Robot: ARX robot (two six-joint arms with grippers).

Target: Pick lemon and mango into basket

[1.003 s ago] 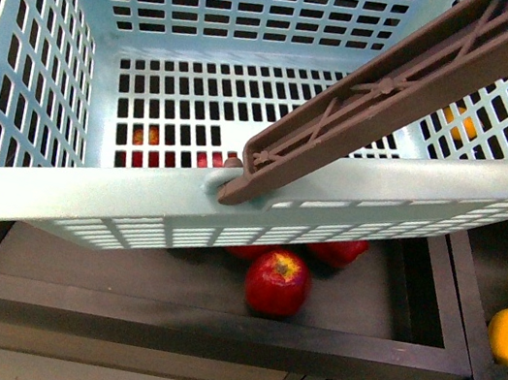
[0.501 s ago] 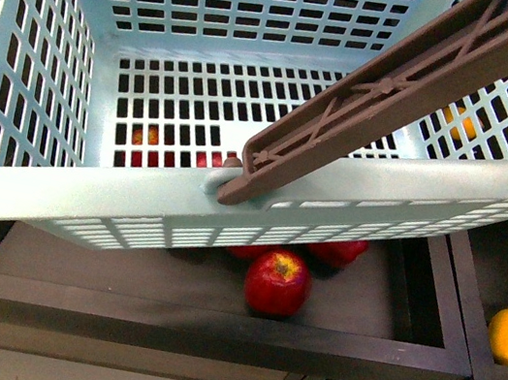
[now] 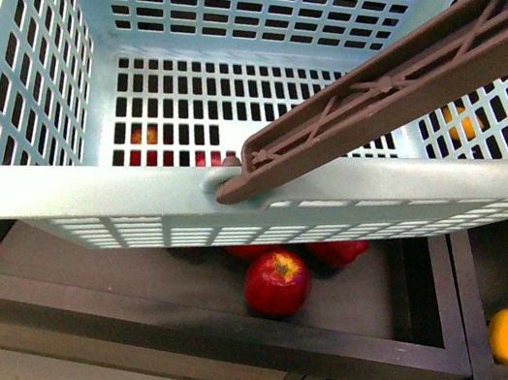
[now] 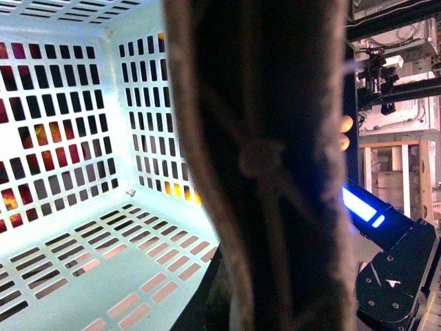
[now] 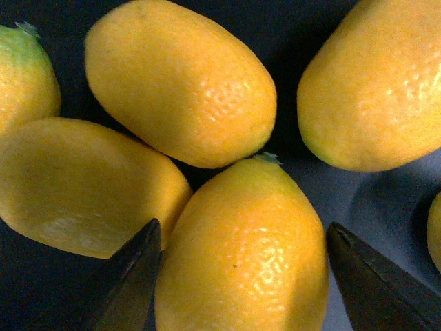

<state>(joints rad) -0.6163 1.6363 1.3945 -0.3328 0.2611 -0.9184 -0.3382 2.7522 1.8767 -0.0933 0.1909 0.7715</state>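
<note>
The lemon lies squarely between the right fingers, which stand wide open, one on each flank, neither yet pressing the peel. That straddle suits a squeeze across its narrow width. Just beyond the fingertips, two more lemons crowd in, the nearer one touching the chosen fruit at its stem end. A smoother yellow fruit sits tight against the outside of one finger, so there is little room and closing may nudge it. Whether that smoother fruit is the mango I cannot tell. All rest on the dark worktop. Well away from these fingers, the basket hangs tilted and empty above a compartment of red apples. Its brown handle rises steeply, which suggests it is being carried by that handle to keep its open mouth ready for the fruit. The left wrist view is filled by the blurred handle close up, and the left fingers cannot be made out there, so I cannot say how they grip.
</note>
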